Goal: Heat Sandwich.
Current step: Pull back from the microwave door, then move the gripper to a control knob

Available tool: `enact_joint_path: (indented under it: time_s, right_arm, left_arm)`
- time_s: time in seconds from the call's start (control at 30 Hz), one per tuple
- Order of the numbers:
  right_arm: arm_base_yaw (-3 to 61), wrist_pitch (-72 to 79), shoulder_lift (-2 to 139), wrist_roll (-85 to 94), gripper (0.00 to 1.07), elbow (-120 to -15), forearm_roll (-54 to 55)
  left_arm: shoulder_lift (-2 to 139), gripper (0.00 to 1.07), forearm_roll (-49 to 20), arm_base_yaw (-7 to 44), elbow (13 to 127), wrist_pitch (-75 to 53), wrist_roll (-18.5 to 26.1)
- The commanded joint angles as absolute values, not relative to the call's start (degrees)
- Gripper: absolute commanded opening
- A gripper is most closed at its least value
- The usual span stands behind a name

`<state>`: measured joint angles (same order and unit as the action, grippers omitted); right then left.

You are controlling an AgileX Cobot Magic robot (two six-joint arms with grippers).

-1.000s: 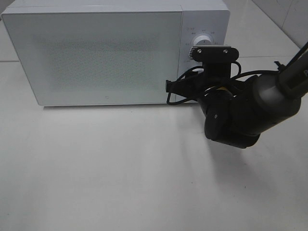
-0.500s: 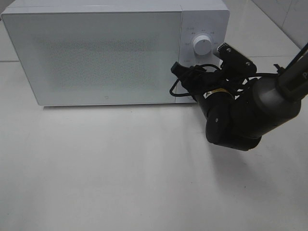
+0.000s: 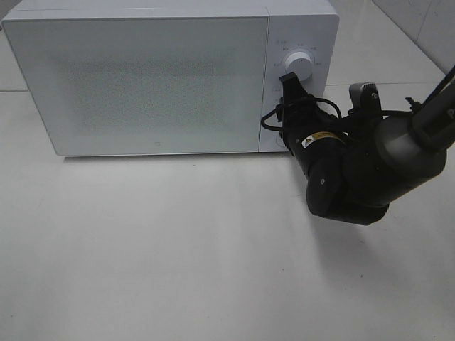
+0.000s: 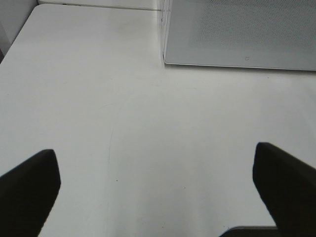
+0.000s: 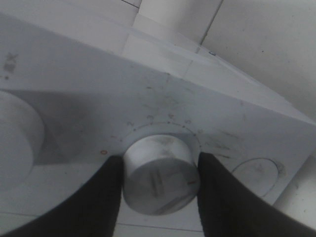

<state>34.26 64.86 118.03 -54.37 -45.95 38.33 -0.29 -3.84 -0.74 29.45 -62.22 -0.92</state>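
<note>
While the sandwich shows in no view, the right claw (image 5: pixel 160 158) grips the lower dial (image 5: pixel 158 180).
Sandwich location: cannot tell. The microwave (image 3: pixel 156 78) stands at the back of the white table (image 3: pixel 178 249) with its door (image 3: pixel 142 78) shut, and the speckled panel shows nothing of the inside. Right claw is about half closed on the lower dial, one black finger pressed to each side. The upper dial (image 3: pixel 298 64) stands free just above it in the high view, and a round button (image 5: pixel 256 173) sits just beside. Left claw (image 4: pixel 158 182) is spread wide with nothing between its fingers, hovering over the table near the microwave's front corner.
</note>
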Motion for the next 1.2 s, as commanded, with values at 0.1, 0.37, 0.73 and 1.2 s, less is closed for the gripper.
enact_joint_path:
  time_s: [0.1, 0.37, 0.73, 1.2]
  right_arm:
    - [34.32, 80.27, 117.11, -70.42, 0.11, -47.73, 34.55]
    - [34.32, 80.16, 117.28, -80.27, 0.11, -47.73, 35.18]
    - [34.32, 79.93, 117.28, -84.22, 0.12, -47.73, 36.38]
    - [34.32, 79.76, 117.28, -83.14, 0.17, -47.73, 35.98]
  left_arm:
    - [-1.2, 0.99, -4.3, -0.86, 29.51, -61.48, -0.97]
    - [-1.2, 0.99, -4.3, -0.86, 29.51, -61.42, -0.97]
    - [-1.2, 0.99, -4.3, -0.86, 29.51, -61.42, -0.97]
    - [-1.2, 0.99, -4.3, -0.86, 29.51, -61.42, -0.97]
